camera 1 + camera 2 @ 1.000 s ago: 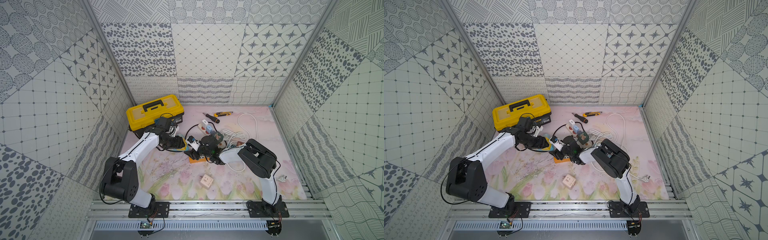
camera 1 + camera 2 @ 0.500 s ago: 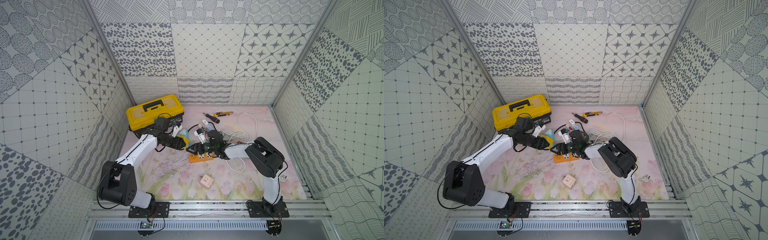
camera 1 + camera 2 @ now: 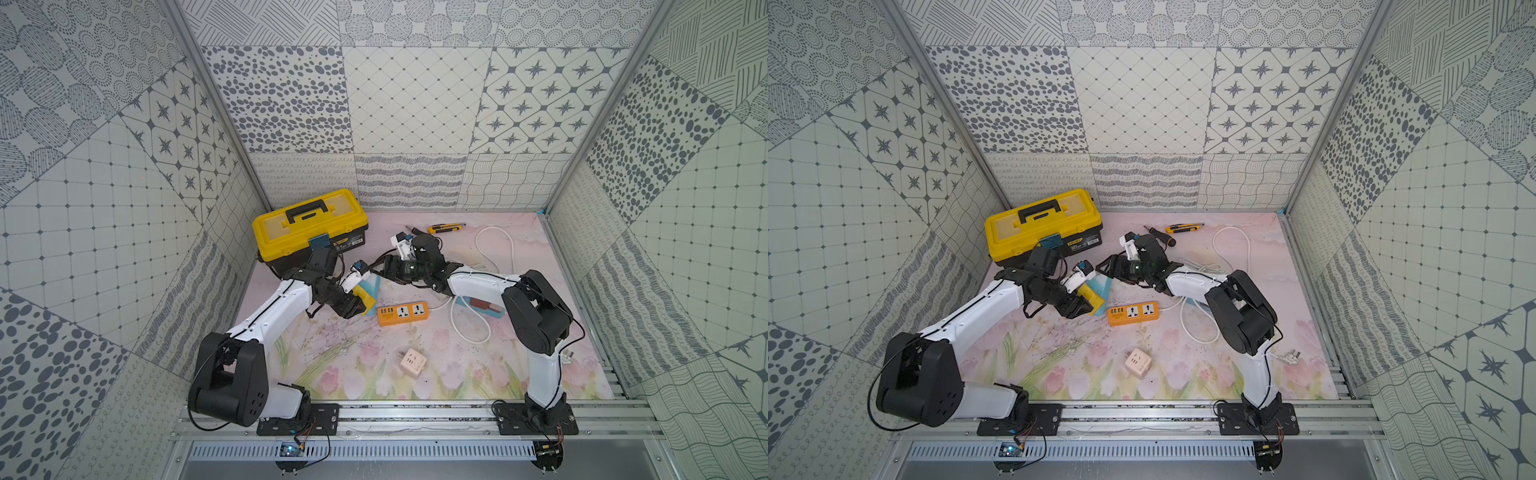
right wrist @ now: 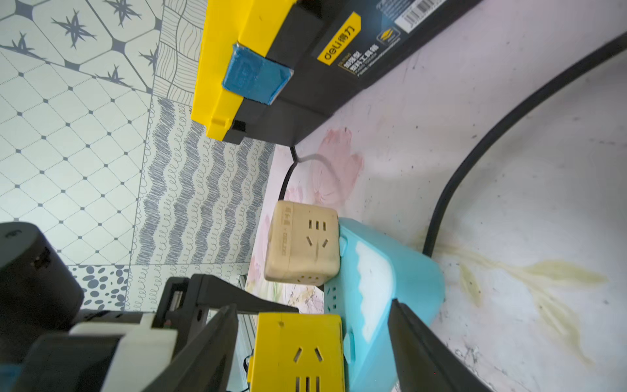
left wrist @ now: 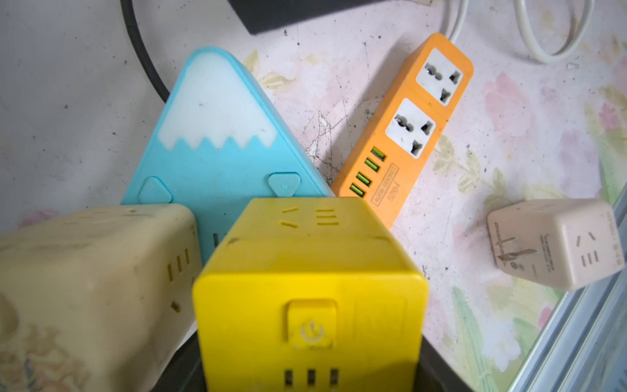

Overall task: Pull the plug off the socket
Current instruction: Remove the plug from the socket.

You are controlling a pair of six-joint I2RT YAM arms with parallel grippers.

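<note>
- Left gripper [image 3: 358,306]: we see its jaws pinching the yellow cube plug [image 5: 305,288], which sits against the blue socket [image 5: 217,135].
- Right gripper [image 4: 312,307]: jaws spread, gripping nothing, at the socket's far side.

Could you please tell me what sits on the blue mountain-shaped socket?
A yellow cube plug and a beige cube plug sit on the base edge of the blue socket; their prongs are hidden.

I work inside a robot-lab test cell: grey-patterned printed wall panels [image 3: 411,99] box in my flower-printed pink tabletop [image 3: 357,361], and my arms' black base plates [image 3: 297,420] bolt to a bare aluminium rail [image 3: 415,417].
</note>
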